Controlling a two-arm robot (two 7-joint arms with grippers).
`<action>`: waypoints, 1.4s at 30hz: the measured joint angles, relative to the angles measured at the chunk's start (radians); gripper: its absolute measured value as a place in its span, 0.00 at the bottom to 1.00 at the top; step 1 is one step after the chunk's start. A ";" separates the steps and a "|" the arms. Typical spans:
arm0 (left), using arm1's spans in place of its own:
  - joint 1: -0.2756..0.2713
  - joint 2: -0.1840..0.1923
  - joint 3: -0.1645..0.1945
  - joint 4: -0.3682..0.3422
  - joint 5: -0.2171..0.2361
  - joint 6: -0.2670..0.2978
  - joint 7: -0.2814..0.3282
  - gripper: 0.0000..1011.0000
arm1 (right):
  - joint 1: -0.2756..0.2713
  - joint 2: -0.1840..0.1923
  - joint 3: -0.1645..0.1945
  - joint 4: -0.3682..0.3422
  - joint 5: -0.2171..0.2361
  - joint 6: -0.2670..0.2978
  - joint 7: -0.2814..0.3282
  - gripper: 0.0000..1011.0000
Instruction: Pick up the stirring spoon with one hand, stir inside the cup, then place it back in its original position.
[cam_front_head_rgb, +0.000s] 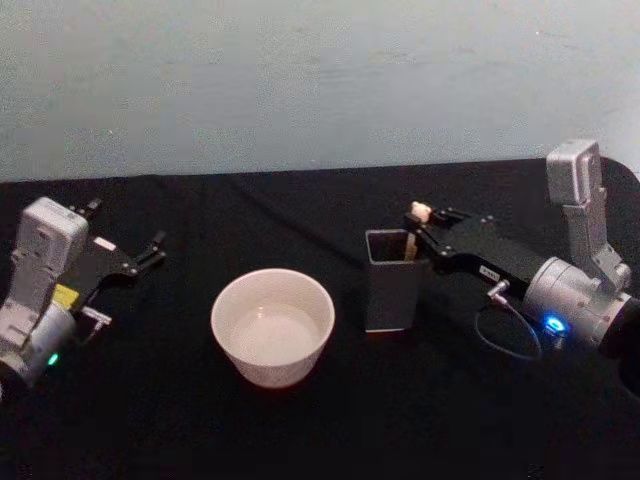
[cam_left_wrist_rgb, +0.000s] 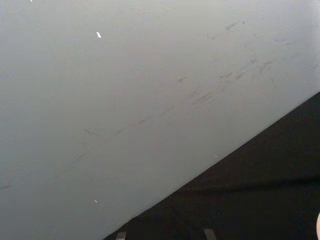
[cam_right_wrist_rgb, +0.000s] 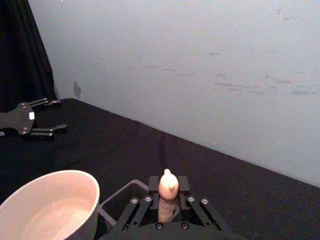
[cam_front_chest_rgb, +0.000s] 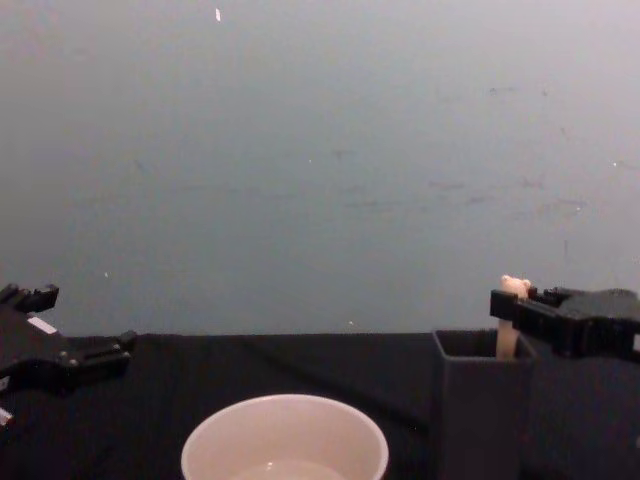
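Right gripper (cam_front_head_rgb: 420, 228) jaws pinch the stirring spoon (cam_right_wrist_rgb: 168, 185), upright between them in the holder (cam_front_head_rgb: 390, 295), cup (cam_front_head_rgb: 270, 372) beside; lift, stir and return look pending; left gripper (cam_front_head_rgb: 128, 230) parked, jaws wide.

Premises read as a robot test lab, not a home or shop. Evidence: a table (cam_front_head_rgb: 300, 430) draped wholly in black cloth, a bare, scuffed grey wall (cam_front_head_rgb: 300, 70) behind it, a black curtain (cam_right_wrist_rgb: 25, 55) at one side. A robot's left claw (cam_front_head_rgb: 125, 228) and right claw (cam_front_head_rgb: 428, 228) sit over the table.
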 joint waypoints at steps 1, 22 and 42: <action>0.000 0.000 0.000 0.000 0.000 0.000 0.000 0.99 | 0.000 0.000 0.000 0.000 0.000 0.000 0.000 0.22; 0.000 0.000 0.000 0.000 0.000 0.000 0.000 0.99 | -0.038 0.005 0.035 -0.092 0.001 -0.029 0.001 0.21; 0.000 0.000 0.000 0.000 0.000 0.000 0.000 0.99 | -0.040 0.027 0.092 -0.231 0.057 -0.082 0.026 0.21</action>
